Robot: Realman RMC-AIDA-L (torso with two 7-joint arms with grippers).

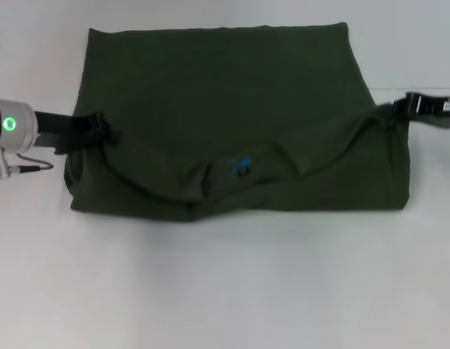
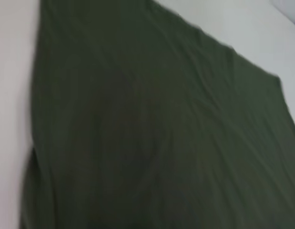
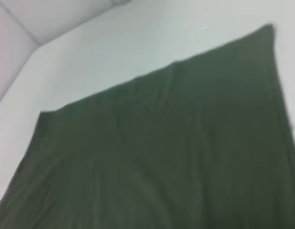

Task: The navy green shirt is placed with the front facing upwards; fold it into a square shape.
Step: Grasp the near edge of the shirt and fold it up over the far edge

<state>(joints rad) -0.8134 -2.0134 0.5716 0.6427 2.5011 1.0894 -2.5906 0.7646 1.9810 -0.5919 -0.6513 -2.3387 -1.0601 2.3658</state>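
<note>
left end effector (image 1: 101, 132) pinching the left edge of the navy green shirt (image 1: 232, 116), right end effector (image 1: 403, 107) pinching its right edge; fabric between them sags in a curved fold with soft creases. shirt is matte dark cotton, roughly rectangular, lying flat on the smooth white worktop (image 1: 225, 291), blue-marked neck label (image 1: 240, 166) near the front fold

A plain white desk (image 1: 232, 291) carries the navy green shirt (image 1: 225, 94), which lies directly on it, folded over toward its near edge.
</note>
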